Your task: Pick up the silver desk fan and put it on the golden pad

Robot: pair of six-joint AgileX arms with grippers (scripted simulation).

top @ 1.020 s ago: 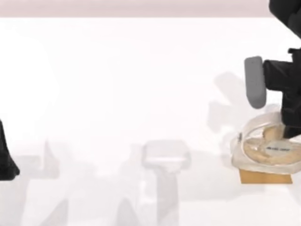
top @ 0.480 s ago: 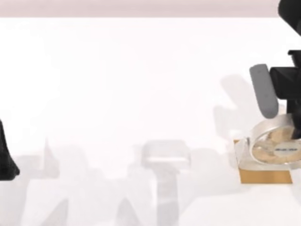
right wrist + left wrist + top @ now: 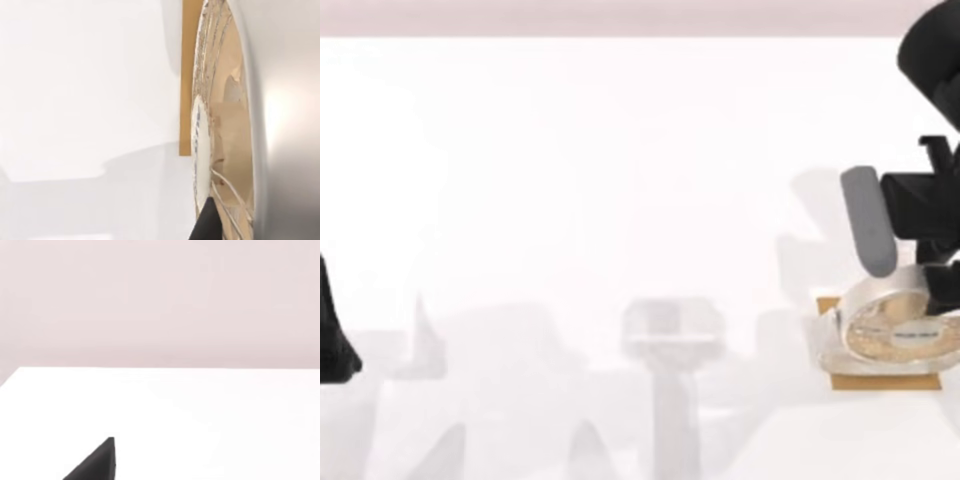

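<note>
**Silver fan resting on the golden pad, right end effector at its ring**

The right end effector (image 3: 920, 262) sits at the far right of the top view, largely cut off by the frame edge. One grey finger (image 3: 869, 233) shows clearly; the other is lost among the dark arm parts, so whether it is clamped on the fan or apart cannot be told.

Directly below the end effector, the silver desk fan (image 3: 890, 328) sits on the golden pad (image 3: 880, 378), which peeks out along the fan's near and left edges. The fan's right side runs out of frame. Its ring leans back, with the pale grille facing up and toward the near edge of the surface (image 3: 620, 180).

In the right wrist view the ring (image 3: 270, 125) and grille fill the right part of the picture.

The left end effector (image 3: 335, 345) is parked at the far left edge, mostly out of view.
</note>
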